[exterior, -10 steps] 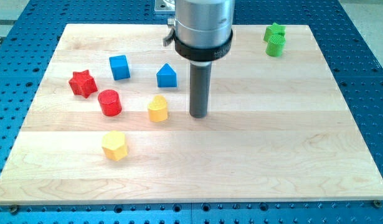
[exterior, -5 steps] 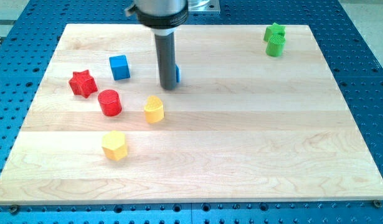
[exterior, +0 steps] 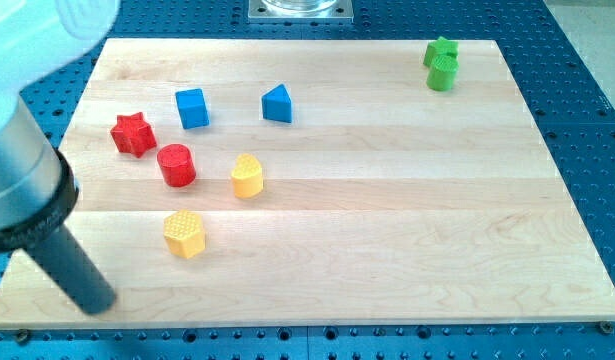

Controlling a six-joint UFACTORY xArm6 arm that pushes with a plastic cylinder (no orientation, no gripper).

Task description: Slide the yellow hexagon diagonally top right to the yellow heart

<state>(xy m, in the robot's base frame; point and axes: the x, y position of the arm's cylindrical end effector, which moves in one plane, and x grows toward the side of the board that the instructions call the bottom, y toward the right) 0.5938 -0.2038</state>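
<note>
The yellow hexagon (exterior: 185, 233) lies on the wooden board at the lower left. The yellow heart (exterior: 247, 175) sits up and to the right of it, a short gap away. My rod comes in from the view's left edge; my tip (exterior: 95, 302) rests near the board's bottom left corner, down and to the left of the yellow hexagon and apart from it.
A red cylinder (exterior: 175, 165) and a red star (exterior: 133, 134) sit left of the heart. A blue cube (exterior: 191, 108) and a blue triangle (exterior: 277, 104) lie above them. Two green blocks (exterior: 442, 63) stand at the top right. The board (exterior: 407, 230) is ringed by a blue perforated table.
My rod has swept from the middle of the board, near the blue triangle, to the bottom left corner. The yellow heart and blue triangle have shifted slightly.
</note>
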